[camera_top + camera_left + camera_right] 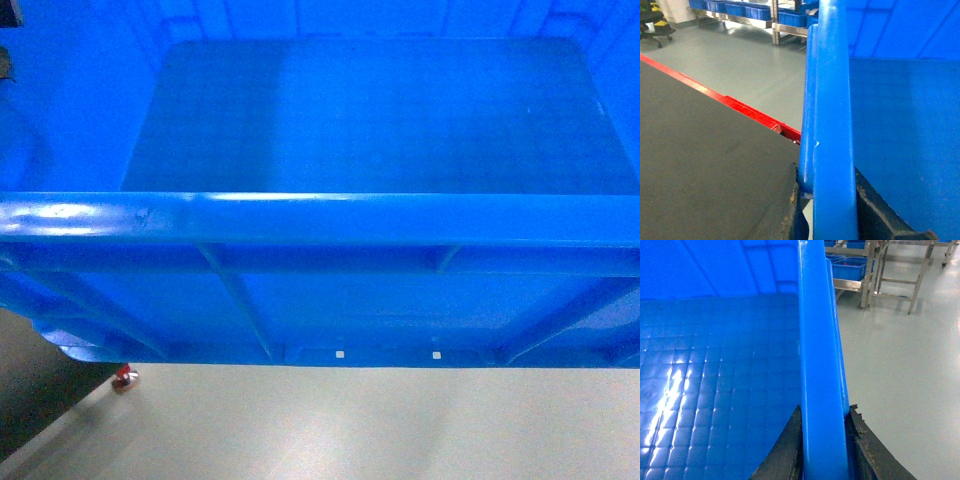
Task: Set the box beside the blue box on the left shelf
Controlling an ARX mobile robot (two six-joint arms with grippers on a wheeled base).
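I'm clamping both grippers, left (827, 200) and right (824, 450), on opposite rims of the box (380, 110), carrying it off the floor (350, 430). Its long axis is running crosswise between my arms. Shelves are showing in the distance.

Your forward view is almost wholly blocked by the box (330, 230); mostly bare floor (350, 420) shows below it. To your left, open floor runs to distant racks with blue crates (747, 10). To your right, metal racks (875, 270) stand beyond clear floor.
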